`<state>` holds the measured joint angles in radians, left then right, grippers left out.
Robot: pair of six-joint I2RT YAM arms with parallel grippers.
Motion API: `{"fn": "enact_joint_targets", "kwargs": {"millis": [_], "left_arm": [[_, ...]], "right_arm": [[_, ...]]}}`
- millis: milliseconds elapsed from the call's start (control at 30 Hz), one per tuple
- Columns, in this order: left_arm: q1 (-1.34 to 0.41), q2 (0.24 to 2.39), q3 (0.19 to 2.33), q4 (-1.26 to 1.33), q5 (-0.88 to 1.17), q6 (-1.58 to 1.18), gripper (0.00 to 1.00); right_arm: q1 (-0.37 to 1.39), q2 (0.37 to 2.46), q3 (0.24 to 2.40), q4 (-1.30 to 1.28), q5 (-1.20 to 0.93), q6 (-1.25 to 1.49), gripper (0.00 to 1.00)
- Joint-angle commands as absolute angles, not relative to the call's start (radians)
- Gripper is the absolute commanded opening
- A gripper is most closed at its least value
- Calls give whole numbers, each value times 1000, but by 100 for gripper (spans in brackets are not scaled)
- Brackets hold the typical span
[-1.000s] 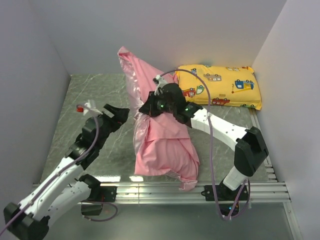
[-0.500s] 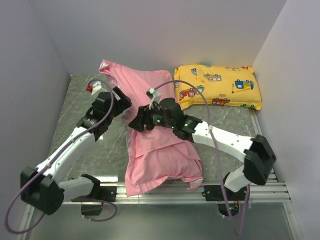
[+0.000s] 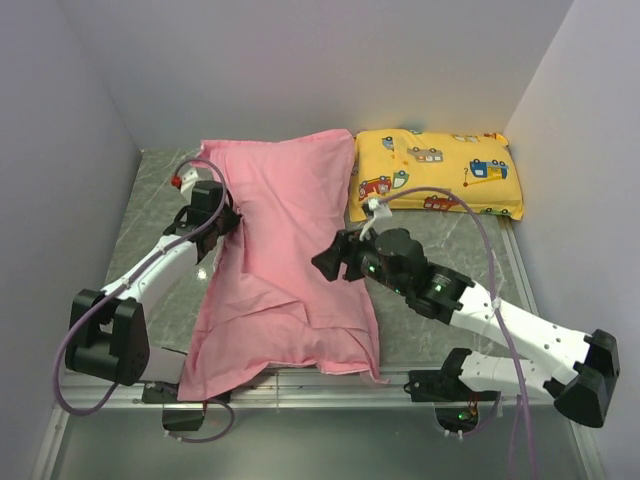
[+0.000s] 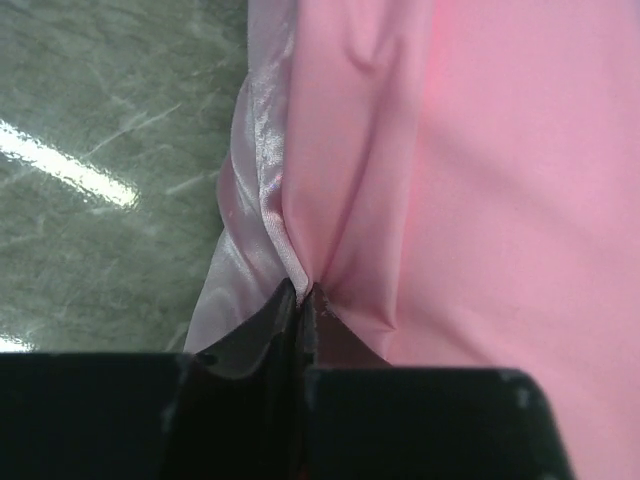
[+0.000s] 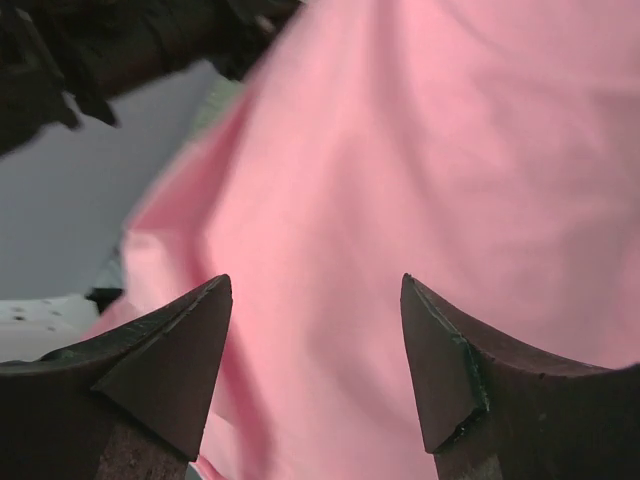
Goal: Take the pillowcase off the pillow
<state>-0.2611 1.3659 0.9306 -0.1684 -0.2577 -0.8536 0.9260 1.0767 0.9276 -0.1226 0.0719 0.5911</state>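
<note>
The pink satin pillowcase (image 3: 285,250) lies spread flat down the middle of the table, empty, with the pillow already out of it. My left gripper (image 3: 228,215) is at the case's left edge and is shut on a pinch of the pillowcase (image 4: 420,180), the fabric puckering into the tips of the left gripper (image 4: 303,292). My right gripper (image 3: 325,262) hovers at the case's right side. In the right wrist view the right gripper (image 5: 315,290) stands open with only pink pillowcase (image 5: 400,150) beyond the fingers.
A yellow cartoon-vehicle-print pillow (image 3: 435,170) lies at the back right against the wall. Grey walls close in the left, back and right. The marbled table (image 3: 150,200) shows at left, and a metal rail (image 3: 400,380) runs along the near edge.
The bunched, lifted pillowcase has dropped and spread flat. My right gripper let go and pulled back to the right. My left arm reached in and shut on the case's left edge.
</note>
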Motion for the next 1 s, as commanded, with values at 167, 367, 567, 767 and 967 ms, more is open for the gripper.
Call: {"fn": "enact_joint_targets", "kwargs": {"millis": [167,367,567,767,967], "left_arm": [[-258,1361,850,-86,-232,-914,0],[-256,1230,726,-94,-259,-983,1],[-256,1079,594,-109,-230,-1034,1],[-258,1013,529,-89,-152,-1059,0],[-258,991,679,-195,-180,-925,38]], "right_arm": [[945,1051,649,-118,127,732,79],[888,1319,823,-130,164,672,36],[662,1514,1084,-153,71,605,13],[624,1716,1432,-297,111,529,16],[621,1691,1436,-298,117,523,46]]}}
